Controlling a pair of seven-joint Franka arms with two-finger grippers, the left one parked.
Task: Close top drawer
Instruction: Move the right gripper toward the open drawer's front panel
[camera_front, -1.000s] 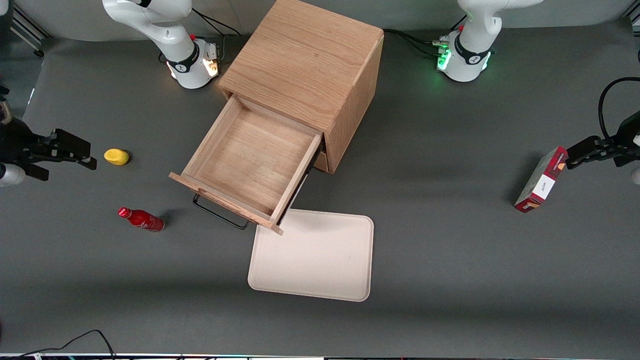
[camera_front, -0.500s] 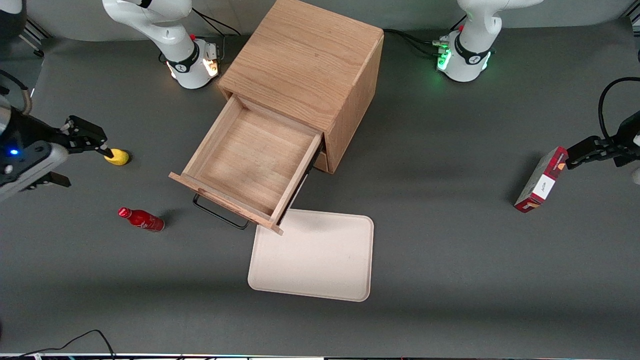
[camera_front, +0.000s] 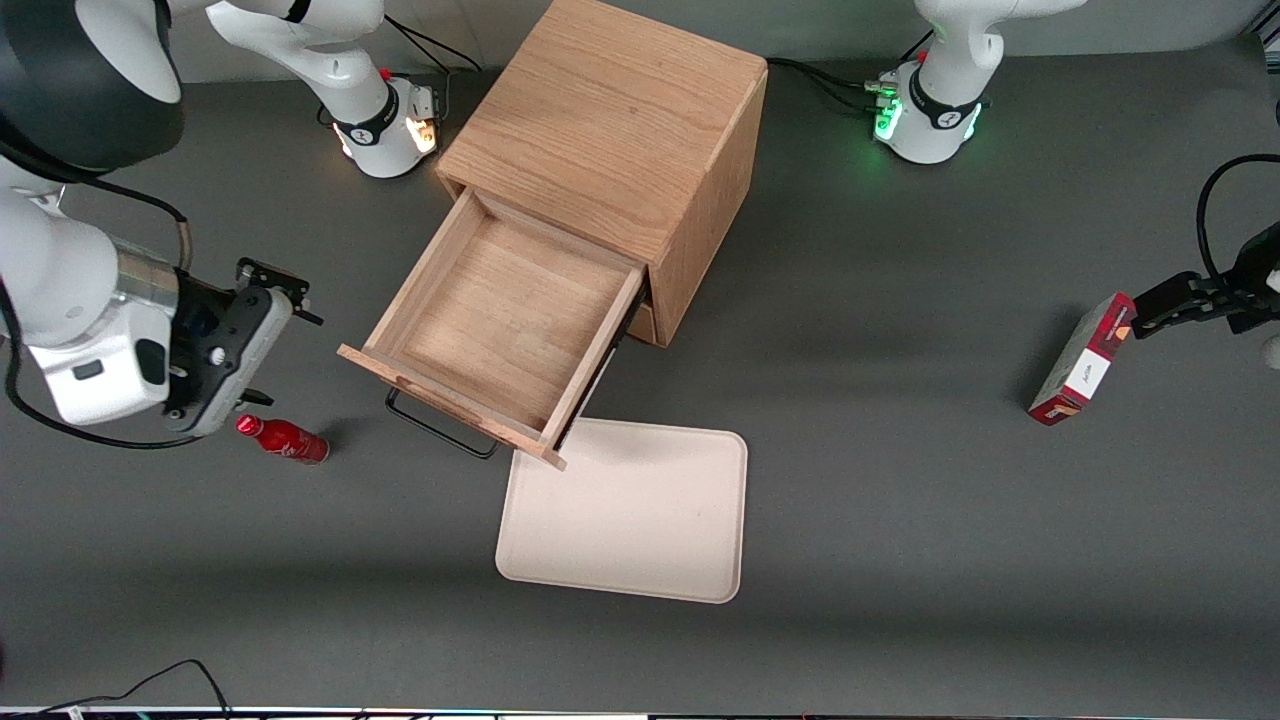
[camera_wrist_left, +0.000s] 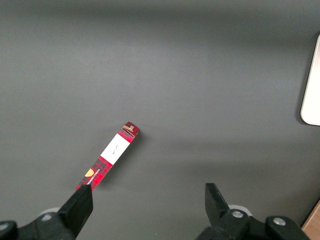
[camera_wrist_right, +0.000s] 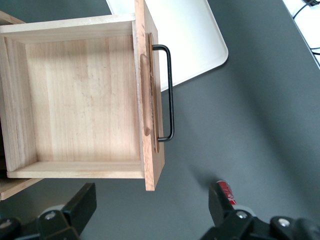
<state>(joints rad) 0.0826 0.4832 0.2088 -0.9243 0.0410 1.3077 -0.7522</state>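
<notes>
The top drawer (camera_front: 505, 325) stands pulled well out of the wooden cabinet (camera_front: 615, 130), its tray bare and its black wire handle (camera_front: 440, 430) facing the front camera, over the edge of a cream tray (camera_front: 625, 515). The gripper (camera_wrist_right: 150, 212) hovers above the table toward the working arm's end, clear of the drawer, fingers (camera_wrist_right: 82, 202) spread and holding nothing. A red bottle (camera_front: 285, 438) lies just below it.

Top drawer (camera_front: 500, 325), shallow light-oak square tray, pulled fully out of the wooden cabinet (camera_front: 610, 120), interior bare, thin black wire handle (camera_front: 440, 430) on its front, front corner overhanging cream tray (camera_front: 630, 520).
</notes>
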